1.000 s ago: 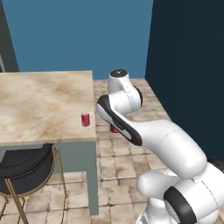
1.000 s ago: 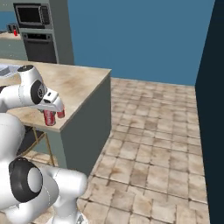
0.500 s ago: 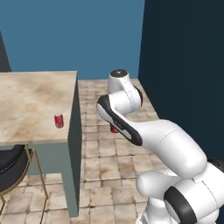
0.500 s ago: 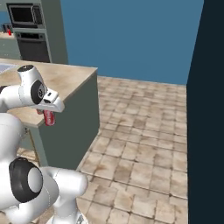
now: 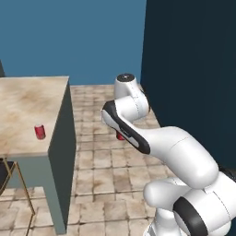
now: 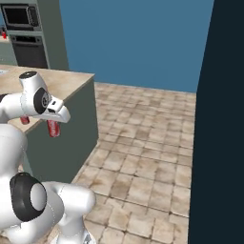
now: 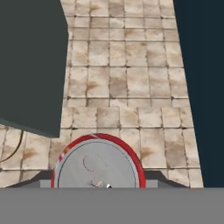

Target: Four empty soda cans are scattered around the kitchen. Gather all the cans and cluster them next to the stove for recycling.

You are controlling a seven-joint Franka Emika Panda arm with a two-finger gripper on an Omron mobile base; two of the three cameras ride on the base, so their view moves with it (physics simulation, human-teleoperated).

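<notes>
My gripper [image 6: 54,122] is shut on a red soda can [image 6: 53,131] and holds it upright in the air beside the island's end, above the tiled floor. In the hand view the can's silvery top [image 7: 97,164] with its red rim sits right under the hand. From the left base view only a red sliver of this can [image 5: 120,136] shows behind the arm. A second soda can [image 5: 40,132] stands on the island counter near its front edge; it peeks out behind the arm as a red patch [image 6: 25,119]. The stove is out of view.
The beige marble island [image 5: 27,101] with grey-green sides [image 6: 71,128] lies to the left. A dark tall panel [image 5: 193,69] closes the right side. Tan tiled floor [image 6: 143,143] stretches ahead to a blue wall. A microwave [image 6: 19,16] and wall oven [image 6: 28,50] stand far left.
The whole picture has shifted: the base has moved, so the island slides toward the left in both views and more floor shows. The can stays in the gripper.
</notes>
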